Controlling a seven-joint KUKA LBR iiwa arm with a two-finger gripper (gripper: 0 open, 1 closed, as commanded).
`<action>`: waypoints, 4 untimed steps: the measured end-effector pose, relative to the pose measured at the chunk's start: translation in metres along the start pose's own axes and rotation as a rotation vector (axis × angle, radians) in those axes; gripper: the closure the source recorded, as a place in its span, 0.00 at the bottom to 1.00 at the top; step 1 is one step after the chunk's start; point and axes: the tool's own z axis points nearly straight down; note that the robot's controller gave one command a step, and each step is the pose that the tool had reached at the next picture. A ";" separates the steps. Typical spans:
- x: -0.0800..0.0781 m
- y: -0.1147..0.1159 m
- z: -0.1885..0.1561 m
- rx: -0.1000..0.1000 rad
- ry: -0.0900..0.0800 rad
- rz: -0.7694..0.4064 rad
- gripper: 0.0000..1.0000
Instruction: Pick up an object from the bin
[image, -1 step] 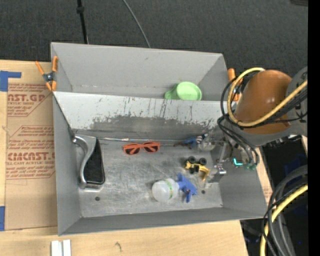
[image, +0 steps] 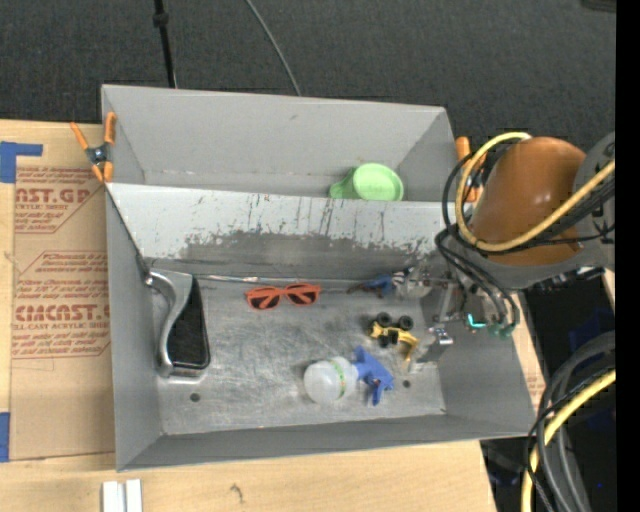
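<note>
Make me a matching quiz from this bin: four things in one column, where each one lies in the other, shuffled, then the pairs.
1 sunglasses
2 green disc
3 blue spray head
4 black-and-silver tool

A far left
B high at the back
C centre
D on the white bottle

Pairs: 1-C, 2-B, 3-D, 4-A

The gripper (image: 437, 338) hangs low at the right of the bin (image: 132, 350) — just beside a small yellow-and-black toy (image: 392, 333).

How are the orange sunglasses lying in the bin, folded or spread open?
Folded, it seems: the sunglasses lie flat on the bin floor, both lenses side by side, with no arms sticking out.
</note>
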 end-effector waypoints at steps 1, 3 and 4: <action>-0.022 0.003 0.042 0.002 -0.010 -0.021 0.00; -0.018 -0.012 0.104 0.003 -0.016 -0.306 1.00; -0.018 -0.012 0.104 0.003 -0.016 -0.307 1.00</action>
